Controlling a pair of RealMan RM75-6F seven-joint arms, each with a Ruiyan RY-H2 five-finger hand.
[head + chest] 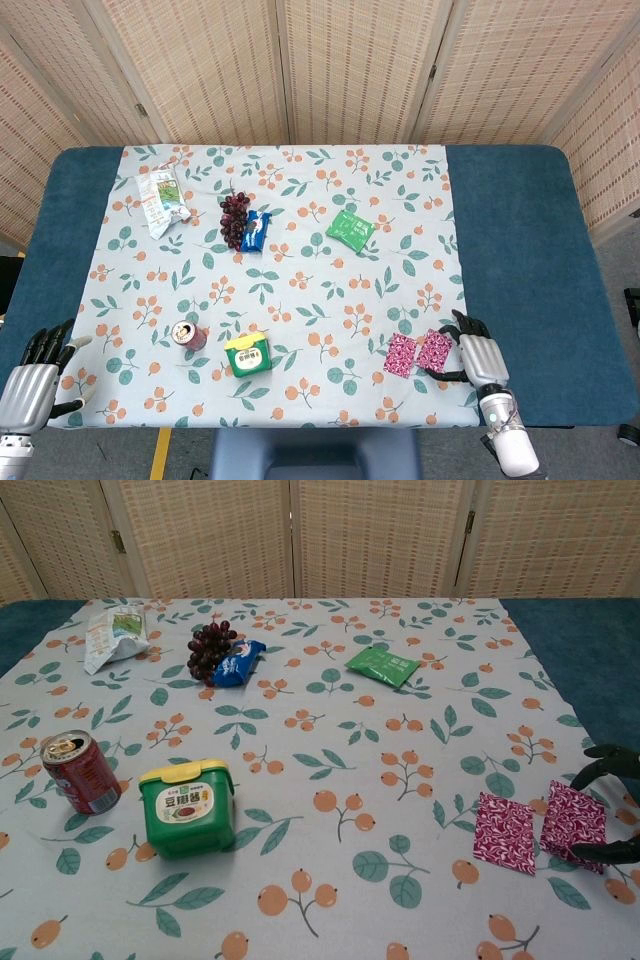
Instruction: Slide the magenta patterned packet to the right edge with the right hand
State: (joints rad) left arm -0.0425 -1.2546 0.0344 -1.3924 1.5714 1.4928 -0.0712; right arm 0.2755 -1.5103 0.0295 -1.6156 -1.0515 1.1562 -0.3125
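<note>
Two magenta patterned packets lie near the cloth's front right corner, side by side. In the chest view the right packet shows tipped up slightly. My right hand (478,355) is at that right packet. Its dark fingertips (603,763) curl over the far edge, and its thumb sits at the near edge, so it is open around the packet. My left hand (35,375) hovers over the table's front left corner with fingers spread and nothing in it. It does not show in the chest view.
A green tub (249,353) and a red can (190,335) stand at the front middle-left. Grapes (234,218), a blue packet (257,230), a green sachet (350,230) and a white bag (160,200) lie further back. Bare blue tabletop (530,280) runs right of the cloth.
</note>
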